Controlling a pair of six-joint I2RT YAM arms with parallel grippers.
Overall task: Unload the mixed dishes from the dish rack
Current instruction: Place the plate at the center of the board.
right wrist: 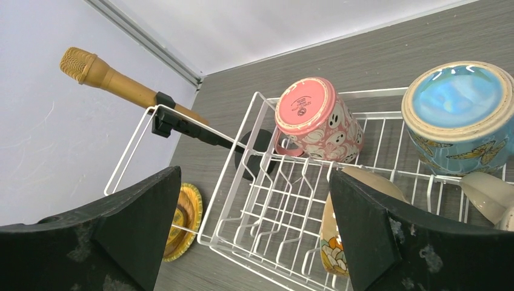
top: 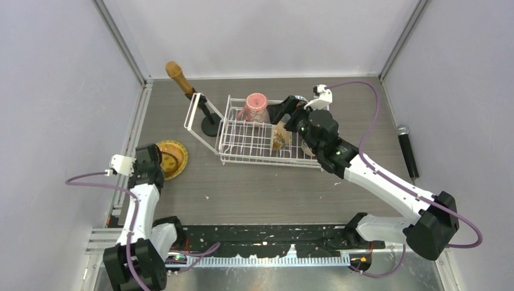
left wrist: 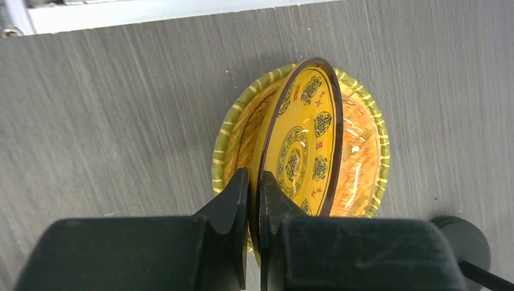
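Note:
The white wire dish rack point(top: 251, 144) stands mid-table. In it are a pink mug point(top: 256, 108), upside down, and a cream patterned mug point(top: 279, 137) on its side. My right gripper point(top: 290, 115) hovers open above the rack's right half. In its wrist view the gripper point(right wrist: 254, 242) frames the rack point(right wrist: 285, 200), the pink mug point(right wrist: 312, 118), a blue mug point(right wrist: 460, 115), the cream mug point(right wrist: 336, 242) and a white bowl point(right wrist: 488, 191). My left gripper point(left wrist: 253, 182) is shut on the rim of a yellow plate point(left wrist: 306, 133), held on edge over a green-rimmed plate point(left wrist: 363, 151) on the table.
A brown microphone point(top: 180, 77) on a black stand point(top: 211, 127) leans at the rack's left end. A black microphone point(top: 407, 148) lies at the table's right side. The plates point(top: 173, 159) sit near the left wall rail.

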